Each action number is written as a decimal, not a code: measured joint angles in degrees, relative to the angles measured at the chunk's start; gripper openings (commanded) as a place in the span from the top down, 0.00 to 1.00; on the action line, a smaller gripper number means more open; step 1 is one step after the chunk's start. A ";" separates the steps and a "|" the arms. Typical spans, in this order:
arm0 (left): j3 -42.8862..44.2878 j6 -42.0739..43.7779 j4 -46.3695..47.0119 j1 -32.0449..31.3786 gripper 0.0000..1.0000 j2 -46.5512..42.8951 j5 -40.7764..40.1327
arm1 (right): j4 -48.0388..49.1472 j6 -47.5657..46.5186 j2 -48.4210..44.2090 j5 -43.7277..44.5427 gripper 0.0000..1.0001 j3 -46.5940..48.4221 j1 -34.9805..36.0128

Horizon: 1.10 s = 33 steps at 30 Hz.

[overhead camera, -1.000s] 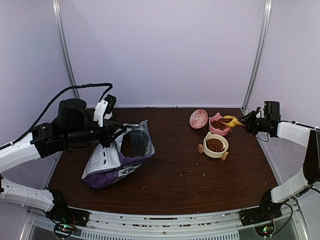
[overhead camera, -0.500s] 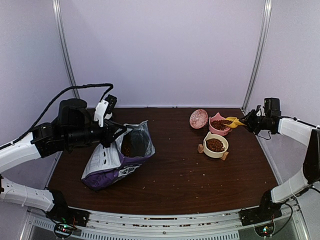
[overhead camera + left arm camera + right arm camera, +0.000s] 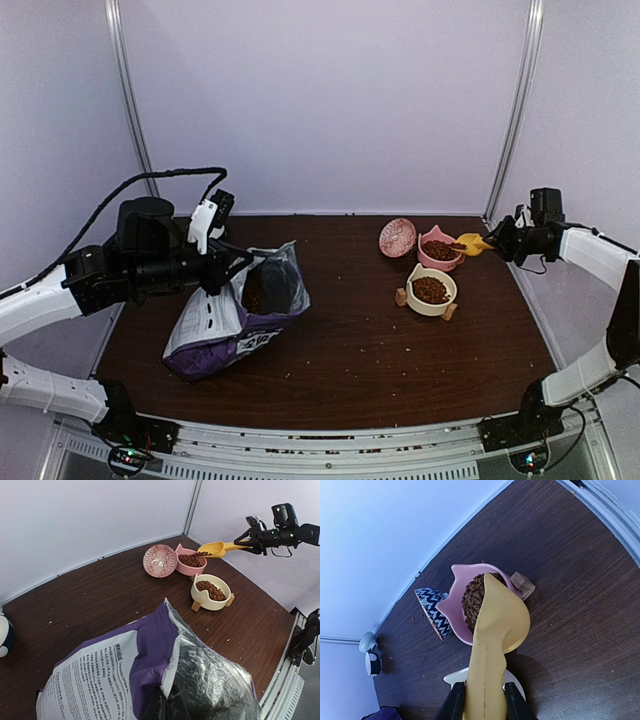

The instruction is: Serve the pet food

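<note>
Tabletop (image 3: 580, 605) bowl (image 3: 451, 611) holds pet food (image 3: 474, 596); right fingers (image 3: 454, 706) pinch scoop (image 3: 495, 625).

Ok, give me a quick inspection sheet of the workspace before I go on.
Surface: dark table, stray crumbs scattered.
Job's things: kibble in the pink bowl and cream bowl; yellow scoop held over the pink one; purple bag open at left.
Clutter: patterned bowl, tilted on its edge beside the pink bowl.
Hands: right hand shut on the scoop's handle; left hand at the bag's mouth, grip hidden.
Cables: black cable looping above the left arm.
Surroundings: white walls, metal posts.
</note>
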 measured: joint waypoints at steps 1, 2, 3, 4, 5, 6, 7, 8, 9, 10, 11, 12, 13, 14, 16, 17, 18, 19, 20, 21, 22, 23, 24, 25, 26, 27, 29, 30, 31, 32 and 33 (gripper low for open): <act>0.00 0.00 0.00 0.00 1.00 0.00 0.00 | -0.35 -0.24 -0.04 0.02 0.95 0.20 0.00; 0.00 0.00 -0.02 0.00 1.00 0.00 0.00 | -0.85 -0.63 -0.04 0.04 0.95 0.48 0.00; 0.00 0.00 -0.02 0.00 1.00 0.00 0.00 | -1.18 -1.16 -0.07 0.07 0.94 0.74 0.00; 0.00 0.00 -0.02 0.00 1.00 0.00 0.00 | -1.36 -1.49 -0.09 0.07 0.94 0.92 0.00; 0.00 0.00 0.00 0.00 1.00 0.00 0.00 | -1.95 -1.92 -0.09 0.07 0.94 1.31 0.00; 0.00 0.00 -0.02 0.00 1.00 0.00 0.00 | -2.23 -2.49 -0.09 0.04 0.95 1.68 0.00; 0.00 0.00 -0.02 0.00 1.00 0.00 0.00 | -2.54 -2.91 -0.09 0.00 0.95 2.08 0.00; 0.00 0.00 -0.02 0.00 1.00 0.00 0.02 | -3.08 -3.41 -0.09 -0.09 0.94 2.73 0.00; 0.00 0.00 -0.02 0.00 1.00 0.00 0.00 | -3.30 -3.93 -0.09 -0.13 0.94 3.23 0.00; 0.00 0.00 -0.02 0.00 1.00 0.00 0.02 | -3.65 -4.57 -0.09 -0.22 0.94 3.93 0.00; 0.00 0.00 -0.02 0.00 1.00 0.00 0.02 | -3.98 -5.29 -0.09 -0.28 0.94 4.61 0.02; 0.00 0.00 -0.02 0.00 1.00 0.00 0.02 | -4.17 -5.86 -0.11 -0.31 0.94 5.03 0.02; 0.00 0.00 -0.02 0.00 1.00 0.00 0.02 | -4.87 -6.69 -0.11 -0.33 0.94 5.70 0.11; 0.00 0.00 -0.02 0.00 1.00 0.00 0.02 | -5.55 -7.65 -0.09 -0.33 0.94 6.36 0.28; 0.00 0.00 -0.02 0.00 1.00 0.00 0.02 | -7.08 -9.81 -0.11 -0.04 0.94 7.63 0.90; 0.00 0.00 -0.02 0.00 1.00 0.00 0.04 | -7.93 -11.06 -0.11 0.42 0.94 8.37 1.33; 0.00 0.00 -0.02 0.00 1.00 0.00 0.04 | -8.87 -12.57 -0.15 1.25 0.94 9.11 2.05; 0.00 0.00 -0.02 0.00 1.00 0.00 0.09 | -9.51 -13.73 -0.20 1.79 0.94 9.62 2.75; 0.00 0.00 -0.02 0.00 1.00 0.00 0.17 | -10.34 -15.10 -0.24 2.71 0.94 10.19 3.56; 0.00 0.00 -0.02 0.00 1.00 0.00 0.20 | -11.13 -16.48 -0.24 3.67 0.94 10.69 4.37; 0.00 0.00 -0.02 0.00 1.00 0.00 0.26 | -11.96 -17.94 -0.24 4.87 0.94 11.13 5.33; 0.00 0.00 -0.02 0.00 1.00 0.00 0.33 | -12.68 -19.26 -0.24 6.10 0.94 11.41 6.16; 0.00 0.00 -0.02 0.00 1.00 0.00 0.42 | -13.27 -20.26 -0.24 7.19 0.94 11.63 6.93; 0.00 0.00 -0.04 0.00 1.00 -0.02 0.44 | -13.70 -21.29 -0.24 8.33 0.94 11.67 7.67; 0.00 -0.02 -0.04 0.00 1.00 -0.04 0.48 | -14.16 -22.27 -0.24 9.33 0.94 11.69 8.26; 0.00 -0.02 -0.09 0.00 1.00 -0.11 0.52 | -14.53 -23.06 -0.24 10.21 0.95 11.69 8.68; 0.00 -0.02 -0.17 0.00 1.00 -0.22 0.59 | -15.26 -24.59 -0.24 11.72 0.94 11.69 9.44; 0.00 -0.02 -0.22 0.00 1.00 -0.31 0.59 | -15.43 -25.35 -0.24 12.46 0.94 11.72 9.70; 0.00 -0.02 -0.28 0.00 1.00 -0.42 0.59 | -15.61 -25.99 -0.24 13.11 0.94 11.78 9.99; 0.00 -0.04 -0.31 0.00 1.00 -0.50 0.59 | -15.82 -26.80 -0.24 13.90 0.94 11.89 10.38; 0.00 -0.04 -0.33 0.00 1.00 -0.55 0.59 | -15.91 -27.41 -0.24 14.82 0.94 12.00 10.73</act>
